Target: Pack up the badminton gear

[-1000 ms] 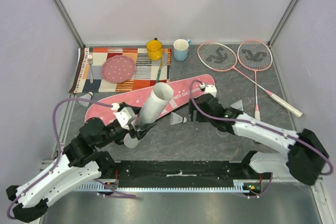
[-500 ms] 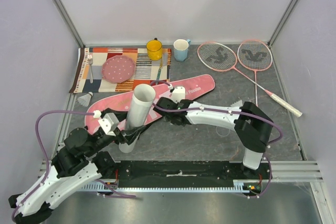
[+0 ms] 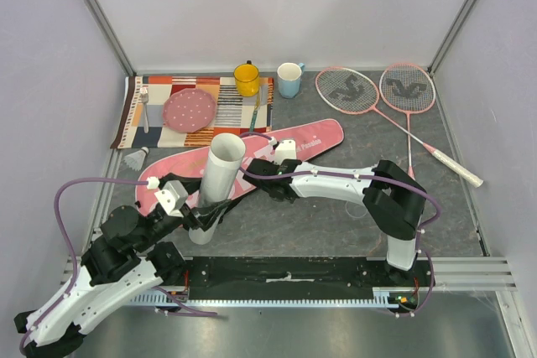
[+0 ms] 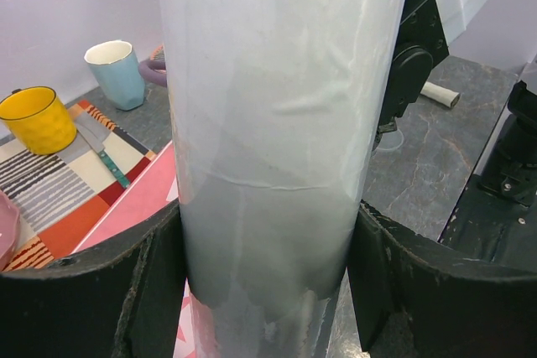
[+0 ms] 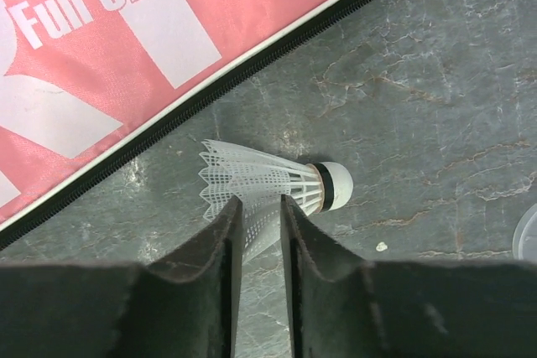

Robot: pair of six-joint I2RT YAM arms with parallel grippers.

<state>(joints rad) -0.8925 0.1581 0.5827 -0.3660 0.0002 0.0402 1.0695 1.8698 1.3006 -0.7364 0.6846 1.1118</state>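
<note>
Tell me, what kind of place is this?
Likely a robot test booth: two arms bolted to a table, holding a tube and closing on a shuttlecock, plain walls on metal posts around it, and staged rackets, mugs and a placemat.

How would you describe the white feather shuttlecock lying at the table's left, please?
Find the striped placemat at far left. Just before its near-left corner, beside the pink racket bag's end, lies the white feather shuttlecock, a feathery cone among flat things.

Pale lilac walls (image 3: pixel 277 6), metal corner posts (image 3: pixel 96 10), dark grey, seemingly stone-patterned tabletop (image 3: pixel 336 224).
</note>
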